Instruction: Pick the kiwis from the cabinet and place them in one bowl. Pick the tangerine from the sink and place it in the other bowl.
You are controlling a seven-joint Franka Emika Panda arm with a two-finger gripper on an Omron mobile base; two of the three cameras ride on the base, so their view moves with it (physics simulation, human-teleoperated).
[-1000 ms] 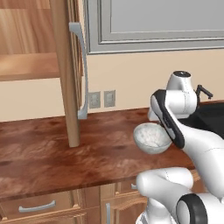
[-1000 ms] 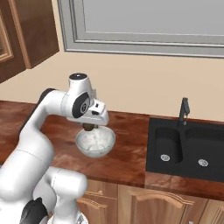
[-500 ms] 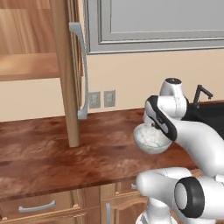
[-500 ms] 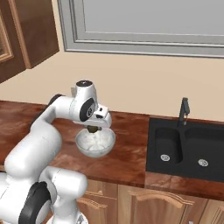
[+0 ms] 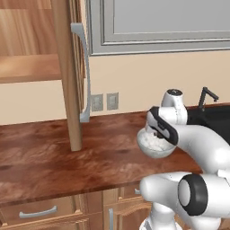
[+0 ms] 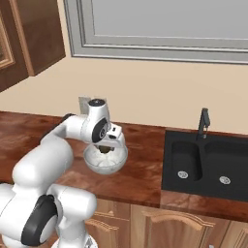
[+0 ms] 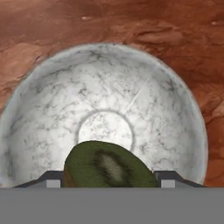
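**Overhead, kiwi held above the bowl**

Nowhere is there any readable writing or brand. Bent at the elbow, the white arm [image 6: 53, 155] reaches over the wooden counter [image 5: 54, 157], wrist pointing down into the bowl [image 7: 109, 109]. Its gripper [image 7: 109, 183] pinches a kiwi [image 7: 107, 166] just above the bowl's inside.

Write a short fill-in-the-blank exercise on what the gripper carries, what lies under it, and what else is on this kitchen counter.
1. Between its fingertips the gripper holds a ____.
2. Directly below the held fruit sits a marbled grey ____, with nothing inside it.
3. In the right base view, the black sink has a slim black ____ standing at its back edge.
4. The bowl rests on a reddish-brown ____ counter.

Missing words: kiwi; bowl; faucet; wooden
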